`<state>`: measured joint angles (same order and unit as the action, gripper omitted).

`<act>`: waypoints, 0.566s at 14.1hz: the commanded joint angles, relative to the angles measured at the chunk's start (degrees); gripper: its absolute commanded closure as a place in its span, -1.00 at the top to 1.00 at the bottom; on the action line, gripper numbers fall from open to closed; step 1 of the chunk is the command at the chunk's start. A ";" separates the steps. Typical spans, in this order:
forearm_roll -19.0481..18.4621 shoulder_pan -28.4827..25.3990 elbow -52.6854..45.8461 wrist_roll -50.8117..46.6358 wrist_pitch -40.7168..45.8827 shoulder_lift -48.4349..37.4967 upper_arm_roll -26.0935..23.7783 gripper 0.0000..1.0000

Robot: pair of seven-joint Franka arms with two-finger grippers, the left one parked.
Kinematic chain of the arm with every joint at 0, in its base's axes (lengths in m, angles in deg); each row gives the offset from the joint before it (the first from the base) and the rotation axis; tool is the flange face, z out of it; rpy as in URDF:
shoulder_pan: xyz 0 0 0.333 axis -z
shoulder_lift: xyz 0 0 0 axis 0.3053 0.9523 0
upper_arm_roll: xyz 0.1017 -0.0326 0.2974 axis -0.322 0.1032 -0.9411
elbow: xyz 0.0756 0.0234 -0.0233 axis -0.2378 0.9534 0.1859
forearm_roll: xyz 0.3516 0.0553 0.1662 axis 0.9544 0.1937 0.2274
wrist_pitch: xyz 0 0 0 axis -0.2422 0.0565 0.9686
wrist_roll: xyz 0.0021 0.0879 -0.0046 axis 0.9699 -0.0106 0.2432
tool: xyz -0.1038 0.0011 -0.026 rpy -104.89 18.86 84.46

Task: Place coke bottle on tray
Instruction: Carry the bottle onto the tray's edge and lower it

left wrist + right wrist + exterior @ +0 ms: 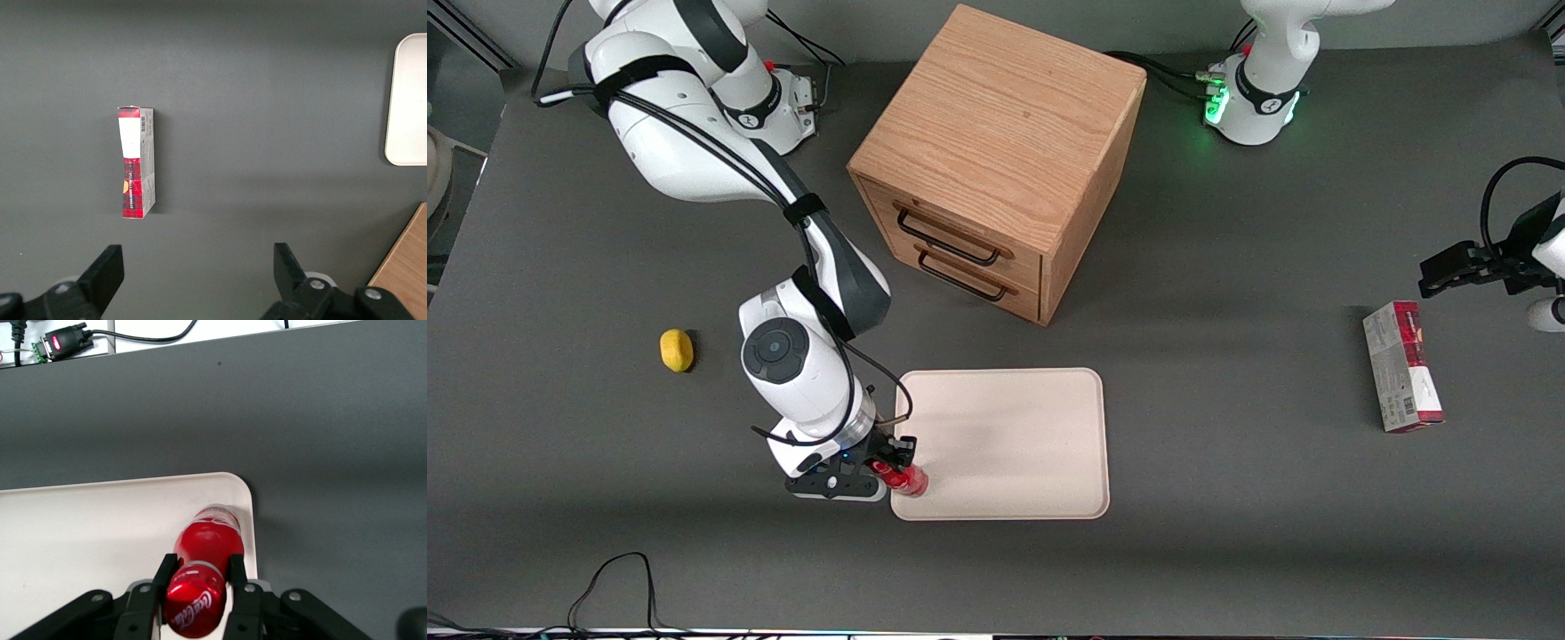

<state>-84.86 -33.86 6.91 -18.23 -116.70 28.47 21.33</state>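
The small red coke bottle [903,477] with a red cap stands at the corner of the beige tray [1014,440] that is nearest the front camera and toward the working arm's end. My gripper [891,460] is shut on the bottle's cap. In the right wrist view the two black fingers [235,570] press the bottle [207,553] from both sides, and the bottle's base is over the tray's corner [100,520], close to the rim.
A wooden two-drawer cabinet [996,160] stands farther from the front camera than the tray. A yellow lemon-like lump [677,349] lies toward the working arm's end. A red-and-white carton [1402,365] lies toward the parked arm's end, also in the left wrist view [137,162].
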 commanded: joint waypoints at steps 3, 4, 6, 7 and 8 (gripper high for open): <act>-1.20 -0.44 2.88 -1.78 -5.10 -0.95 0.34 1.00; -1.11 -0.44 2.79 -1.86 -5.10 -1.13 0.34 1.00; -1.02 -0.26 2.70 -1.78 -5.10 -1.74 0.42 1.00; -0.84 -0.26 2.87 -1.43 -5.02 -2.70 0.69 1.00; -0.67 -0.52 3.14 -1.16 -4.49 -4.19 1.64 1.00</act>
<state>-84.86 -33.97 8.24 -18.26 -121.25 27.79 21.62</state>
